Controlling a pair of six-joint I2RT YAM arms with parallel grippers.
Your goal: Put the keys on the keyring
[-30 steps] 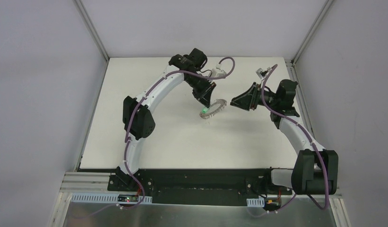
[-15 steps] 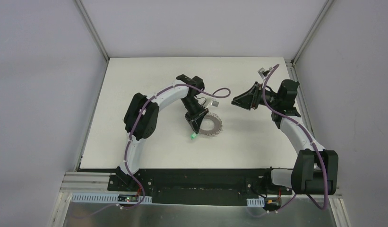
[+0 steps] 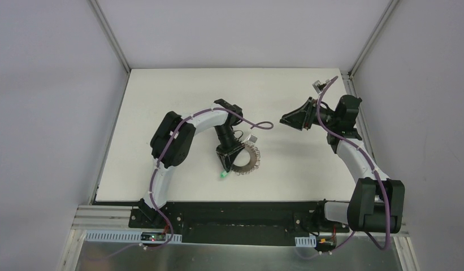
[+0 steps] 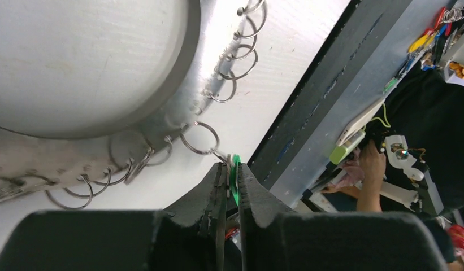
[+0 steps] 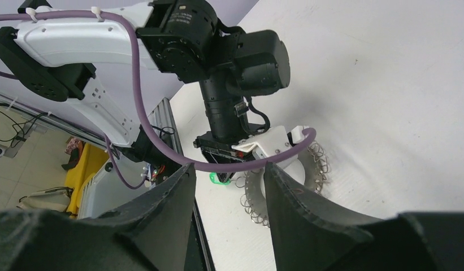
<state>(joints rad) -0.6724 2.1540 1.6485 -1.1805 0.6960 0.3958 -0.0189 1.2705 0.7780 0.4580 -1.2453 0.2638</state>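
Left gripper point(image 4: 232, 168) is low over the table point(image 3: 161, 96), fingers pressed together on the green head of the key point(image 4: 235, 176). The key's tip meets one wire loop point(image 4: 200, 138) at the near-left rim of the keyring point(image 4: 215, 51); I cannot tell whether it is threaded. The keyring lies flat. Right gripper point(image 5: 226, 169) hangs well apart, fingers spread, empty.

We find the flat grey metal keyring point(image 3: 255, 159) lying on the white table point(image 3: 161, 113). The tiny green-headed silver key point(image 3: 223, 174) sits at the keyring's near-left edge, between the fingers of the left gripper point(image 3: 224, 170). The right gripper point(image 3: 285, 119) hangs well behind and right of the keyring.
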